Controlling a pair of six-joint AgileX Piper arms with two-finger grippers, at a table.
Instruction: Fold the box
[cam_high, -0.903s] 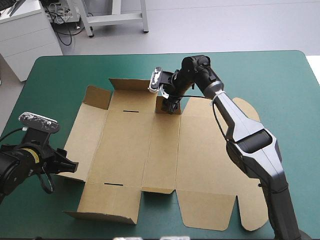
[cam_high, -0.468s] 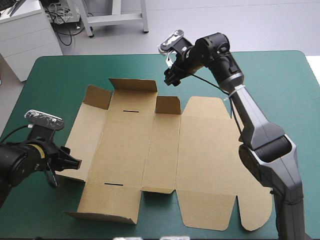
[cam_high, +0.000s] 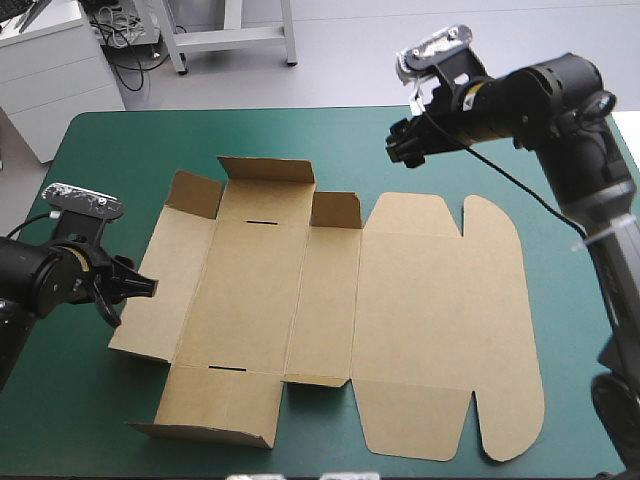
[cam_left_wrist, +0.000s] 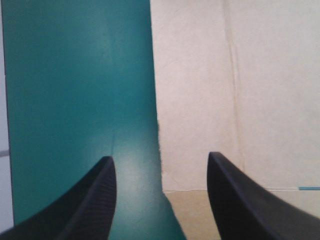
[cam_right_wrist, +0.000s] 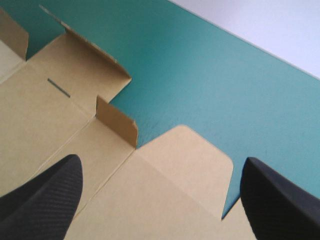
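The brown box (cam_high: 400, 320) lies opened out across the middle of the teal-green bench (cam_high: 130, 140). Only its small far flaps (cam_high: 336, 209) and a near-left flap (cam_high: 215, 410) tilt up, so the folding looks barely begun. The left hand (cam_high: 128, 288), spread and empty, hovers above the sheet's left edge, which runs between its black fingers. The right hand (cam_high: 402, 152), also spread wide and empty, hangs raised beyond the box's far edge, apart from it. The next move likely calls for slipping under that left panel and raising it as a wall.
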